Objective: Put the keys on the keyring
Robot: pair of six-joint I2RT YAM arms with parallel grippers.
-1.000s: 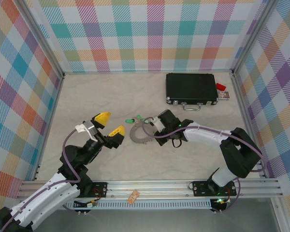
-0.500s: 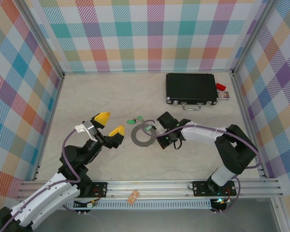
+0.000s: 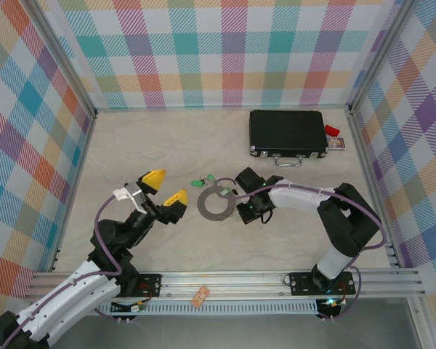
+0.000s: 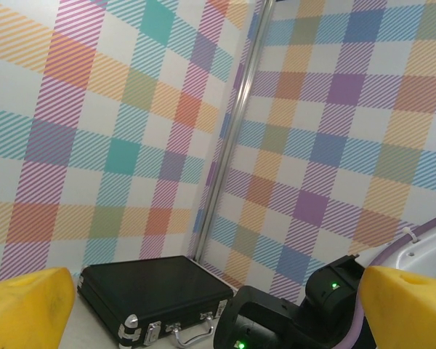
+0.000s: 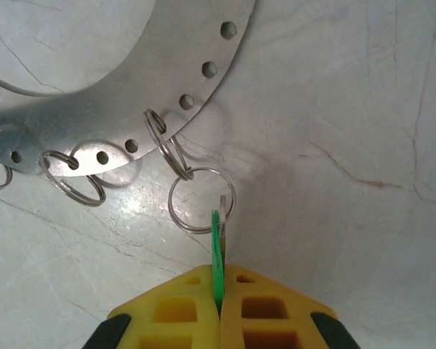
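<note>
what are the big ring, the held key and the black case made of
The keyring looks like flat grey metal: dull sheen, punched holes. The key has a bright green head, probably plastic. The black case may be plastic, with shiny metal corners and latches.

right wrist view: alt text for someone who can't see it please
The right gripper, shut, pinches a green key edge-on, its tip at a small split ring chained to the rim of the grey keyring. The keyring lies on the pale marbled table.
</note>
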